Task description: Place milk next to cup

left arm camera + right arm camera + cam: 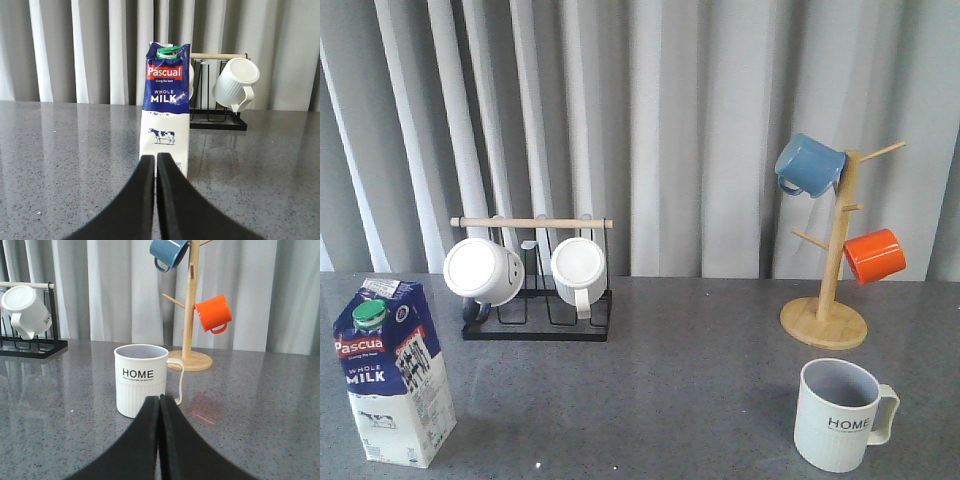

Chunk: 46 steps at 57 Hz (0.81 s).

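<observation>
The milk [165, 112] carton carries a red band reading "Pascual" below its green cap [167, 52], with unreadably small print beneath, then "WHOLE MILK" in white on the blue panel under that. The cup [142, 380] bears black "HOME" lettering below its rim.

The milk [164, 107] hides most of one white mug [191, 80] behind it. Both hands' [154, 162] bases run off the wrist views. The small print on the carton is unreadable.

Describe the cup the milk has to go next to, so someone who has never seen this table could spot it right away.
On the grey table, find the wooden mug tree at the right holding a blue and an orange mug. The cup stands upright in front of it. It is ribbed, pale grey-white and lettered HOME; the white mugs hang on the black rack to the left.
</observation>
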Available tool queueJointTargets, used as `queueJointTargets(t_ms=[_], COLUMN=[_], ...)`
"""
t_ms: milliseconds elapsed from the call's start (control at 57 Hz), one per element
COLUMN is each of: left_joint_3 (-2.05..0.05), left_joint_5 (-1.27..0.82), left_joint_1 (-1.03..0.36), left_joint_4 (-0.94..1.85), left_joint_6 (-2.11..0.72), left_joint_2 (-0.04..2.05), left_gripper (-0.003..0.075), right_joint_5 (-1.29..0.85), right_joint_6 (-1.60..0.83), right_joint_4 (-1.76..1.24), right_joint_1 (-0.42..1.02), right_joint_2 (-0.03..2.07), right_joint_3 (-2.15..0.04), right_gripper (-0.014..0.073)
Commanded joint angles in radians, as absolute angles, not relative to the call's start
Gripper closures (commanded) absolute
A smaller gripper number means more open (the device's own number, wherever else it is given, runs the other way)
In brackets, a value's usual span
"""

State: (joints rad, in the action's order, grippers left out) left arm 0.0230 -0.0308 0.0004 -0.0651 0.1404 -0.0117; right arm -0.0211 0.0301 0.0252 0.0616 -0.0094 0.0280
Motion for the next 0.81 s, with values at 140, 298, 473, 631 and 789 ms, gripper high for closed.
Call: queueJointTargets(t_ms=[140, 298, 473, 631, 789], left_joint_3=[0.001, 0.001, 0.001, 0.001, 0.001], left_joint_5=[0.038, 0.038, 0.038, 0.080, 0.091], left_joint_1=[0.001, 0.001, 0.001, 0.001, 0.001], left_joint_4=[-0.063, -0.063, -0.063, -0.064, -0.065], left_joint_6=[0.150, 0.150, 0.150, 0.120, 0.116], left_joint_2=[-0.024, -0.024, -0.024, -0.024, -0.024], left_gripper=[0.0727, 0.0727, 0.0727, 0.0727, 0.0727], right_joint_5=[0.050, 0.050, 0.050, 0.050, 0.050], right_joint_6=[0.025, 0.025, 0.025, 0.025, 0.025], right_joint_4=[0.034, 0.034, 0.034, 0.034, 0.034], right_joint_1=[0.056, 0.056, 0.056, 0.056, 0.056], right_joint_2=[-0.025, -0.025, -0.025, -0.025, -0.025], right_joint_3=[0.038, 0.038, 0.038, 0.038, 0.038], right_gripper=[0.0602, 0.0602, 0.0602, 0.0602, 0.0602])
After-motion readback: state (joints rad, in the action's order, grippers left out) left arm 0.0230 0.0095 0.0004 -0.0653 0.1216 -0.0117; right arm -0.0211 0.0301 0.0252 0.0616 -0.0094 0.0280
